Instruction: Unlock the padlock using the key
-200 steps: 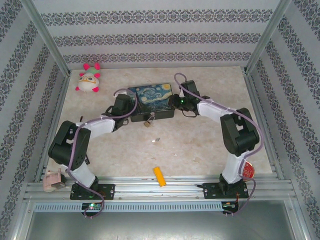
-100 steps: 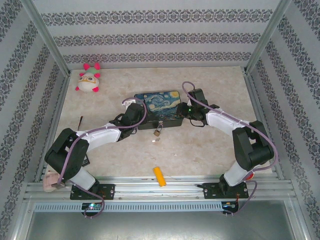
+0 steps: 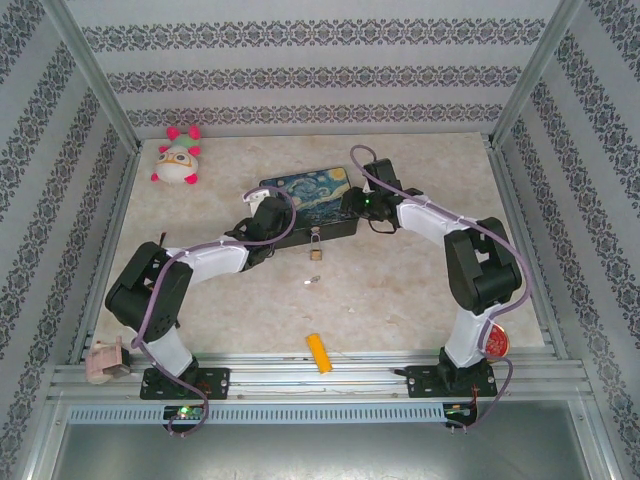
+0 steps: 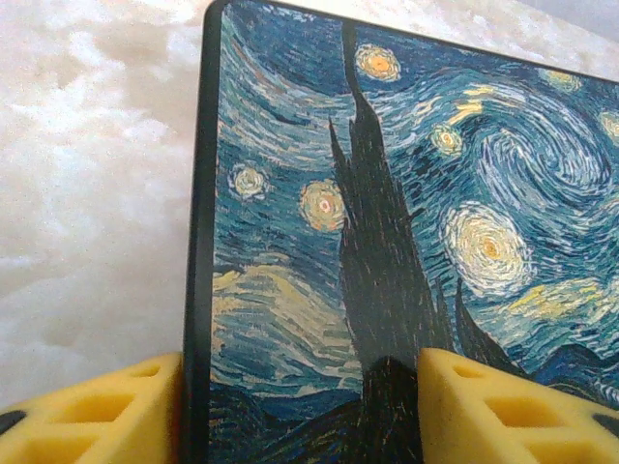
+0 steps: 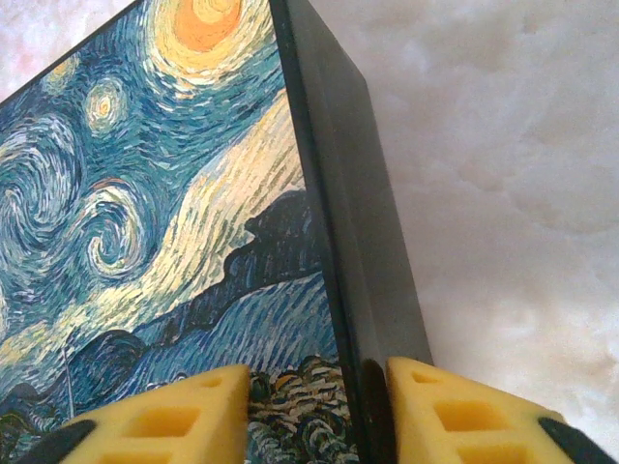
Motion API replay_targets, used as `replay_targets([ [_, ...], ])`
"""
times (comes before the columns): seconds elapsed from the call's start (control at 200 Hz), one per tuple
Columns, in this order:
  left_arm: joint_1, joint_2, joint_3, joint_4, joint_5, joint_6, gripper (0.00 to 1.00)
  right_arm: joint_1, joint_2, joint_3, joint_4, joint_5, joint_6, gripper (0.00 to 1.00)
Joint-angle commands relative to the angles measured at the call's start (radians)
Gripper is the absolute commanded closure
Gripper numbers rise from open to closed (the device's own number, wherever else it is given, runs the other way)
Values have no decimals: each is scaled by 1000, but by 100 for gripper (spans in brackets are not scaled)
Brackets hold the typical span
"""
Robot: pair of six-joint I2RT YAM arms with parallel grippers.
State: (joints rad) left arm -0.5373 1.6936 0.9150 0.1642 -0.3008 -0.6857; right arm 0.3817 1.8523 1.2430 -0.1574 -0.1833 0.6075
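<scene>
My left gripper [image 4: 300, 375] straddles the left edge of the Starry Night box [image 3: 300, 192], its jaws apart and holding nothing. To its right, the padlock [image 3: 315, 246] hangs at the box's front. The key [image 3: 311, 281] lies on the table [image 3: 420, 290], nearer the arm bases and apart from the padlock. Further right, my right gripper [image 5: 319, 387] stands open astride the box's right edge.
</scene>
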Motion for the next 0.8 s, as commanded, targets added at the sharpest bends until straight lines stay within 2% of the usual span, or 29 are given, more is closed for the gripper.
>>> replay_targets([
  [0.0,-35,-1,36,9,109,99,37,69,37,9,-43,-84,10,55],
  [0.195,-30,-63,48,-71,63,112,30,58,-30,12,-139,20,-48,41],
  [0.235,-29,-85,44,-84,51,110,25,56,-51,8,-161,46,-61,39],
  [0.31,-25,-126,28,-99,35,103,21,52,-97,-8,-198,98,-84,38],
  [0.455,-6,-218,-18,-128,17,59,0,57,-195,-74,-240,160,-108,38],
  [0.625,38,-317,-76,-173,15,-5,1,85,-304,-168,-287,196,-130,40],
  [0.795,74,-446,-190,-131,29,22,1,193,-396,-274,-298,214,-131,41],
])
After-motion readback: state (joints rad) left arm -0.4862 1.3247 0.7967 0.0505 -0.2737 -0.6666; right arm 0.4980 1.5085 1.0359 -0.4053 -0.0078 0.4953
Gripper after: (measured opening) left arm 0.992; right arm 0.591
